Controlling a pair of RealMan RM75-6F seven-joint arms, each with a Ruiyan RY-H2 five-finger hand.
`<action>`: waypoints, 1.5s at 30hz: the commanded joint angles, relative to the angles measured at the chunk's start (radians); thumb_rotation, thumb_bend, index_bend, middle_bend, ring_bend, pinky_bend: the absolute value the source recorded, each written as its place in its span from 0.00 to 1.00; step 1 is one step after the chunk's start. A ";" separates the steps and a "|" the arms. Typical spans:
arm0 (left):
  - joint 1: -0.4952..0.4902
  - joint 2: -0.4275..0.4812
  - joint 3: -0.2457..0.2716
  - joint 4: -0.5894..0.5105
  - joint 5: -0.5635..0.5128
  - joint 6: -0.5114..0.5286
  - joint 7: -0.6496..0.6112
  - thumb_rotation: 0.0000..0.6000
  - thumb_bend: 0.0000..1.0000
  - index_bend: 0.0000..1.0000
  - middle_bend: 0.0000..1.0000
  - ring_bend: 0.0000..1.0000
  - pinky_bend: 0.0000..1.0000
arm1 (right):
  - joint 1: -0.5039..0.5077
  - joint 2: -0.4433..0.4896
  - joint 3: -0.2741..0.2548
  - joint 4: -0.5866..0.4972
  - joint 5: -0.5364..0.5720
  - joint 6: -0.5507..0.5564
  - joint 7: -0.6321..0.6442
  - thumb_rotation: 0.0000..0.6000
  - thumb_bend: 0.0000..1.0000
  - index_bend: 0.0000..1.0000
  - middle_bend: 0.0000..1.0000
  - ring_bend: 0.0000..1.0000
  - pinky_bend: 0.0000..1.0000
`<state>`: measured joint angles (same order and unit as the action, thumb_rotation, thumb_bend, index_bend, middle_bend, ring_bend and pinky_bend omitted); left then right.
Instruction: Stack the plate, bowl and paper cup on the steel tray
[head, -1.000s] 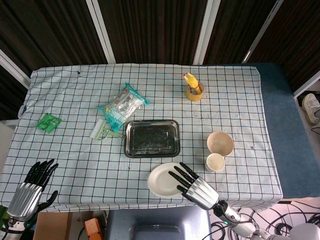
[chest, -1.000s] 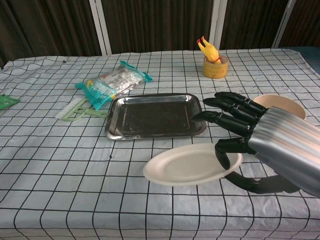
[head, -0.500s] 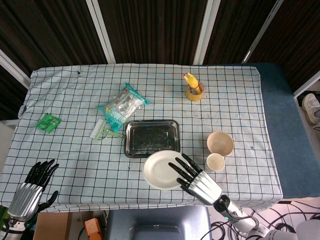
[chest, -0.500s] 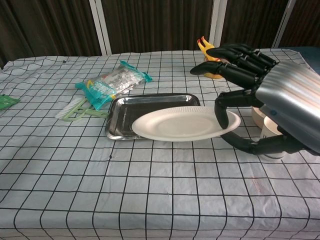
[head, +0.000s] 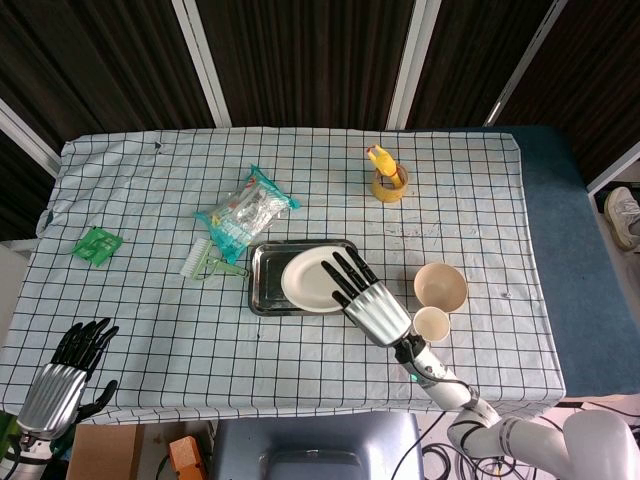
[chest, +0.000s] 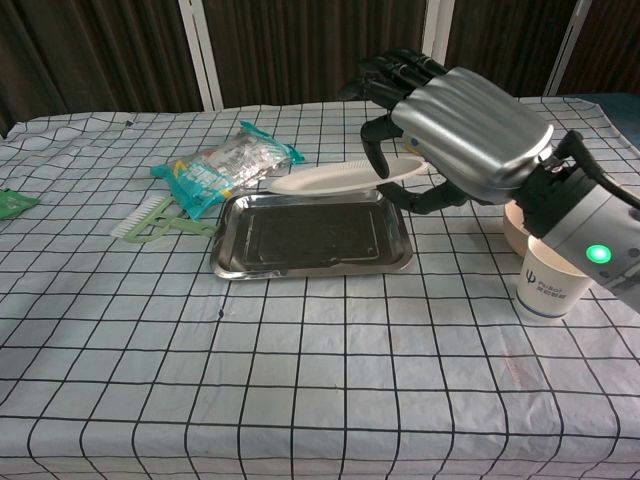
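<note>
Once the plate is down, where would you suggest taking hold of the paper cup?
Grip the paper cup around its side wall, coming from the right: it stands upright and open-topped, with the bowl close behind and the right robot hand to its left.

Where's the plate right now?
The plate is held by the right hand above the steel tray, not yet set down; in the head view it overlaps the tray's right half, left of the bowl.
</note>
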<state>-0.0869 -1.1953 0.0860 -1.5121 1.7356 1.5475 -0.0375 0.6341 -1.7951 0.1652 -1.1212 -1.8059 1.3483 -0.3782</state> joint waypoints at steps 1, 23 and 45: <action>-0.001 0.001 -0.001 0.000 -0.002 -0.002 0.000 1.00 0.38 0.00 0.00 0.00 0.01 | 0.030 -0.035 0.019 0.045 0.027 -0.033 -0.030 1.00 0.44 0.78 0.13 0.00 0.00; -0.003 0.002 0.001 -0.002 -0.006 -0.009 -0.001 1.00 0.38 0.00 0.00 0.00 0.01 | 0.154 -0.243 0.030 0.303 0.147 -0.148 -0.125 1.00 0.45 0.78 0.13 0.00 0.00; 0.004 0.008 0.003 0.000 -0.001 0.007 -0.011 1.00 0.38 0.00 0.00 0.00 0.01 | 0.161 -0.290 -0.008 0.316 0.203 -0.192 -0.190 1.00 0.34 0.44 0.09 0.00 0.00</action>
<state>-0.0826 -1.1874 0.0890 -1.5124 1.7349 1.5544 -0.0483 0.7966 -2.0890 0.1595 -0.7980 -1.6059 1.1583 -0.5650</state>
